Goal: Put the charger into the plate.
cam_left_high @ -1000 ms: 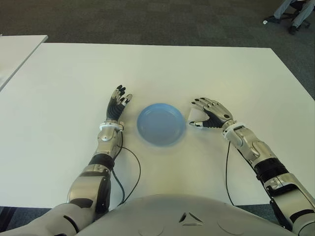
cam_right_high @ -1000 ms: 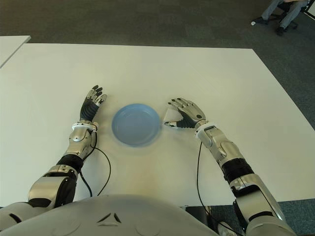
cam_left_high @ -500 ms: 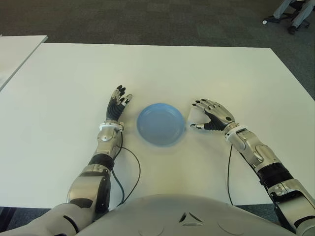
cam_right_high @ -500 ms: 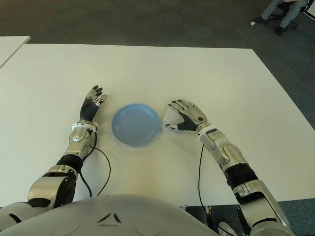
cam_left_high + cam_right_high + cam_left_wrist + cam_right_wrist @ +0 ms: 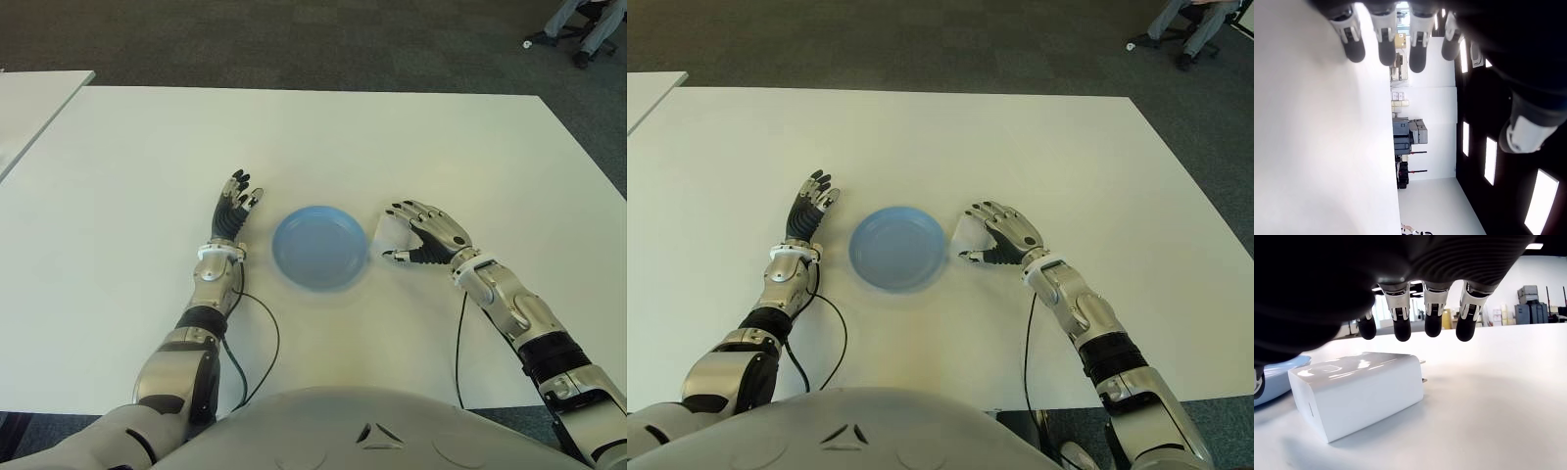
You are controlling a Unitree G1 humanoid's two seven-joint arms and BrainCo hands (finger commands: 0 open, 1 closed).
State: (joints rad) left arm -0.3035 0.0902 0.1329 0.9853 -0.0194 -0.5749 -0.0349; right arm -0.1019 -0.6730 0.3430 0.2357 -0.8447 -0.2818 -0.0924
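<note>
A white block charger (image 5: pixel 1359 390) lies flat on the white table (image 5: pixel 323 137), just right of the blue plate (image 5: pixel 320 247) and clear of its rim. My right hand (image 5: pixel 423 236) hovers over the charger (image 5: pixel 389 234) with its fingers (image 5: pixel 1433 318) spread above it, touching nothing. In the eye views the charger shows as a white patch (image 5: pixel 969 235) between the plate (image 5: pixel 897 247) and the right palm. My left hand (image 5: pixel 233 209) shows left of the plate, fingers extended and holding nothing.
A second white table's corner (image 5: pixel 39 93) shows at the far left. Dark carpet lies beyond the table's far edge, with a person's legs and a chair base (image 5: pixel 578 24) at the top right. Black cables (image 5: pixel 257 333) trail from both wrists across the tabletop.
My right hand has drawn back slightly toward me and to the right, and the charger shows a little more beside the plate. The left hand has not moved.
</note>
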